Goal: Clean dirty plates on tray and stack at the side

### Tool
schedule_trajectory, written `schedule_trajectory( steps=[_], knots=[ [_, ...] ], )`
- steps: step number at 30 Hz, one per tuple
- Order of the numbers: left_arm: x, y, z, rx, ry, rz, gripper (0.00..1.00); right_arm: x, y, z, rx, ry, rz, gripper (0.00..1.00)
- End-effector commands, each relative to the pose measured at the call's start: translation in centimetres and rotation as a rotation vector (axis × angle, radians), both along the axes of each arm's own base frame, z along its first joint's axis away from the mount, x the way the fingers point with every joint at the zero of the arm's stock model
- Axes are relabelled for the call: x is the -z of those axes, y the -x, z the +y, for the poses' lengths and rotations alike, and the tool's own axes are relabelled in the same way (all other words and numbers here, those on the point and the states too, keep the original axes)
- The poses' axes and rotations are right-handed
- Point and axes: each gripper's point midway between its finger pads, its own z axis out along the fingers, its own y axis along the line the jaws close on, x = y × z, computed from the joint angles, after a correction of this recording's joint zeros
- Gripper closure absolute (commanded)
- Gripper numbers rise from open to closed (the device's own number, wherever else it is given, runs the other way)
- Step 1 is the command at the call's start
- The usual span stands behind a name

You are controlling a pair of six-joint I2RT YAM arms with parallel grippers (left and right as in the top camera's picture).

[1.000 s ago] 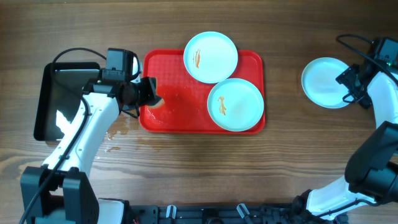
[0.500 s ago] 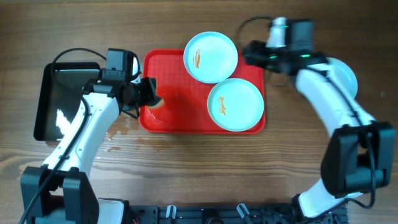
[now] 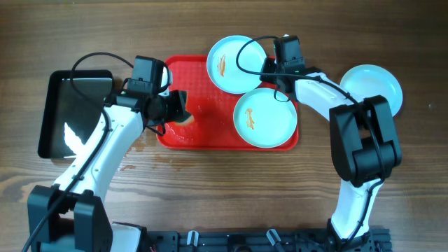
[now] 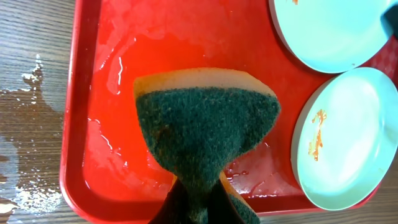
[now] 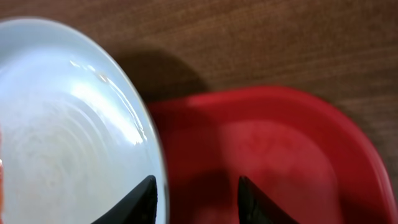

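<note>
The red tray (image 3: 203, 129) holds two pale plates with orange smears: one at its back edge (image 3: 234, 63) and one at its front right (image 3: 264, 117). A third plate (image 3: 374, 87) lies on the table to the right. My left gripper (image 3: 175, 108) is shut on a green and yellow sponge (image 4: 205, 124), held over the tray's wet left part (image 4: 112, 143). My right gripper (image 5: 198, 199) is open at the back plate's right rim (image 5: 158, 155), one finger over the plate and the other over the tray (image 5: 280, 143). It grips nothing.
A black glossy tray (image 3: 70, 112) lies at the far left. Water drops (image 3: 133, 150) wet the wood beside the red tray's left front corner. The right arm's cable loops over the back plate.
The right arm has swung from the plate on the table to the back plate's rim, and its jaws have narrowed. The left arm has moved slightly right with the sponge.
</note>
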Motion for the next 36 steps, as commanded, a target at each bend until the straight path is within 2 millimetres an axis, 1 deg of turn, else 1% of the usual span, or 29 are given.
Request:
schedule_trajectory(
  steps=[1, 2, 4, 6, 8, 11, 14, 16, 17, 18, 19, 20, 21, 23, 24, 26, 28, 29, 31, 32, 34, 36],
  knots=[
    [0.2, 0.3, -0.5, 0.03, 0.004, 0.003, 0.96, 1.1, -0.5, 0.3, -0.004, -0.01, -0.005, 0.58],
    [0.2, 0.3, -0.5, 0.03, 0.005, 0.003, 0.96, 1.3, -0.5, 0.5, -0.01, -0.018, -0.004, 0.6],
    [0.2, 0.3, -0.5, 0.03, 0.004, 0.003, 0.96, 1.4, -0.5, 1.3, -0.038, -0.055, -0.003, 0.74],
    [0.2, 0.3, -0.5, 0.03, 0.004, 0.003, 0.96, 1.3, -0.6, 1.3, -0.034, -0.062, -0.004, 0.86],
    [0.2, 0.3, -0.5, 0.03, 0.004, 0.003, 0.96, 1.1, -0.5, 1.8, -0.049, -0.083, -0.002, 0.95],
    [0.2, 0.3, -0.5, 0.03, 0.004, 0.004, 0.96, 0.2, -0.5, 2.9, -0.098, -0.13, -0.007, 0.96],
    [0.3, 0.4, -0.5, 0.03, 0.002, 0.008, 0.96, -2.2, -0.8, 4.5, -0.154, -0.201, -0.038, 0.96],
    [0.3, 0.4, -0.3, 0.026, -0.008, 0.008, 0.96, -4.6, -0.8, 5.6, -0.192, -0.256, -0.068, 0.96],
    [0.3, 0.4, -0.2, 0.024, -0.012, 0.007, 0.96, -5.5, -0.8, 5.9, -0.185, -0.279, -0.077, 0.96],
    [0.3, 0.3, -0.2, 0.022, -0.015, 0.006, 0.96, -6.9, -0.7, 6.3, -0.175, -0.316, -0.088, 0.96],
    [0.3, 0.3, -0.2, 0.022, -0.014, 0.004, 0.96, -8.0, -0.4, 7.1, -0.191, -0.352, -0.096, 0.96],
    [0.2, 0.2, -0.2, 0.022, -0.013, -0.002, 0.96, -8.7, -0.2, 7.8, -0.203, -0.38, -0.096, 0.96],
    [0.0, 0.0, -0.2, 0.02, -0.01, -0.014, 0.96, -8.9, 0.3, 8.6, -0.207, -0.402, -0.082, 0.96],
    [-0.8, -0.2, -0.2, 0.02, -0.003, -0.044, 0.96, -8.3, 1.4, 9.7, -0.199, -0.418, -0.03, 0.96],
    [-1.5, -0.2, -0.2, 0.02, 0.001, -0.063, 0.96, -7.6, 2.2, 10.3, -0.188, -0.416, 0.01, 0.96],
    [-2.9, -0.2, -0.2, 0.02, 0.007, -0.104, 0.96, -6.7, 3.6, 11.3, -0.193, -0.379, 0.053, 0.96],
    [-4.3, -0.2, 0.1, 0.029, -0.007, -0.156, 0.96, -5.5, 4.9, 11.8, -0.183, -0.322, 0.097, 0.96],
    [-5.3, 0.0, 0.5, 0.038, -0.03, -0.189, 0.96, -4.5, 5.8, 11.4, -0.145, -0.265, 0.131, 0.96],
    [-5.9, 0.2, 1.2, 0.024, -0.06, -0.208, 0.96, -3.5, 6.7, 10.8, -0.086, -0.198, 0.162, 0.96],
    [-6.1, 0.3, 1.6, 0.016, -0.077, -0.212, 0.96, -3.3, 7.0, 10.8, -0.084, -0.178, 0.168, 0.96],
    [-5.9, 0.8, 2.0, 0.008, -0.1, -0.196, 0.96, -3.1, 7.8, 11.7, -0.108, -0.169, 0.179, 0.96],
    [-5.7, 1.1, 2.1, 0.01, -0.103, -0.179, 0.96, -3.1, 8.3, 12.4, -0.127, -0.171, 0.183, 0.96]
  ],
)
